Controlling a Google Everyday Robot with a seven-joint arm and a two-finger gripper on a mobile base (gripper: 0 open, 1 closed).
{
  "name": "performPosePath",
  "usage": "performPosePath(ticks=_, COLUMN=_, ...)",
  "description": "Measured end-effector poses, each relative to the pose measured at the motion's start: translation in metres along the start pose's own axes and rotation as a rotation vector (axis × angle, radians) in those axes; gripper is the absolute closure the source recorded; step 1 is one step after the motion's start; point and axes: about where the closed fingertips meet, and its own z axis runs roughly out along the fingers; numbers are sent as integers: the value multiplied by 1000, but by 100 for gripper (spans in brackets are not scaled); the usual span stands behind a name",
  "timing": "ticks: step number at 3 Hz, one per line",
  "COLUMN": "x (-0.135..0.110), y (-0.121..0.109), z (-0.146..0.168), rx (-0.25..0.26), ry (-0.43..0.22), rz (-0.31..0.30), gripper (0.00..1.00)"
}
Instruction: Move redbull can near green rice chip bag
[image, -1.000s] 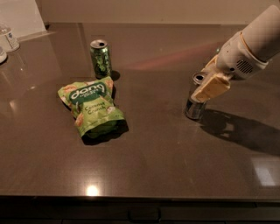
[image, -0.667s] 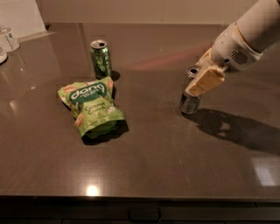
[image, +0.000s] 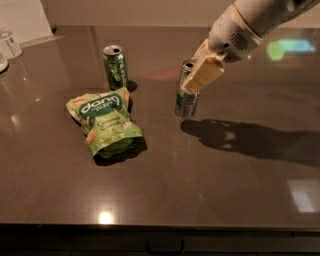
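Camera view looks down across a dark, glossy desk (image: 225, 190) from its near edge. The gripper (image: 194, 80) hangs over the middle of the desk, slightly toward the right edge, on a white arm (image: 250, 22) that comes in from the far right corner. It is clamped on the redbull can (image: 186, 104): one cream finger (image: 204, 75) lies slanted across the front of the can's upper half, and the other is mostly hidden behind it. The can is roughly upright, its silver top showing just above the finger. Whether its base rests on the desk or sits barely above it cannot be told.

The green rice chip bag (image: 105, 122) lies flat, left of the middle and nearer the left edge, its "dang" lettering facing up. It is well apart from the redbull can, with bare desk between them. A green patterned can (image: 115, 67) stands upright just beyond the bag's far corner, toward the far edge. The arm's shadow (image: 250, 140) stretches toward the right edge. A clear glass (image: 11, 44) stands at the far left corner.
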Motion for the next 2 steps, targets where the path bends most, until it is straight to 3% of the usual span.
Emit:
performPosePath(ticks=1, x=-31, y=7, z=22, rx=-59, ry=-25, rz=-40, gripper=100)
performPosePath(ticks=2, x=-45, y=18, z=47, rx=-102, ry=-25, rz=-66, gripper=100)
